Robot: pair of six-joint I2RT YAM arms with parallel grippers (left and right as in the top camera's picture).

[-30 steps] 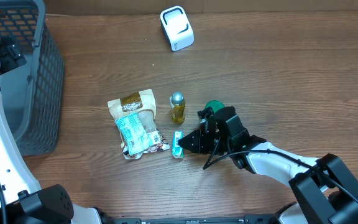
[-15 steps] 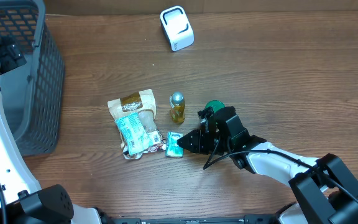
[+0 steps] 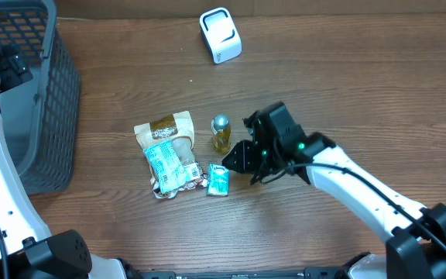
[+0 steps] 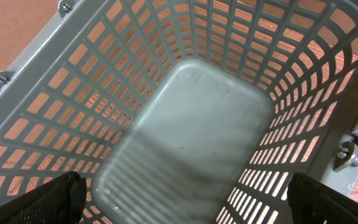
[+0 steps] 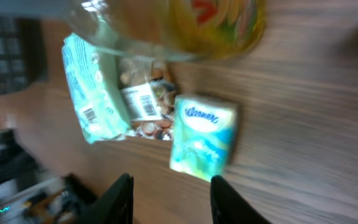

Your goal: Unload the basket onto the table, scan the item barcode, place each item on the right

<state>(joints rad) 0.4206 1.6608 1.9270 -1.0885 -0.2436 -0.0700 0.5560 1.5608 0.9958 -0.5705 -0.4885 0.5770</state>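
At the far left, the left gripper [image 4: 191, 202] hangs above the grey basket [image 3: 56, 101]. Its fingers [image 4: 58, 199] are spread wide, one at each lower corner of the left wrist view. Nothing is between them and they touch nothing. Below them is only the basket's slatted wall [image 4: 73, 93] and its smooth floor.

To the right on the wooden table [image 3: 362, 85] lies a heap of snack packets [image 3: 169, 153]. In the right wrist view, two of them show barcodes facing up. Just to the right of the heap, touching or almost touching its lower edge, is the tissue pack [image 3: 218, 180]. It lies flat with its blue-green branded face up [image 5: 204, 138].

Above the pack, and apart from it, is a small yellow bottle [image 3: 221, 133] with a silver cap. It shows only as a blur along the top of the right wrist view.

Next comes the right gripper [image 3: 228, 161], pointing left and down toward the pack. Its fingers [image 5: 120, 199] stand narrowly apart and hold nothing. The tissue pack is not between them. It lies on the table just ahead of the tips, roughly in line with the gap, and free of both fingers.

The white barcode scanner [image 3: 221, 35] stands at the table's far edge, well away from the pack and from both grippers.
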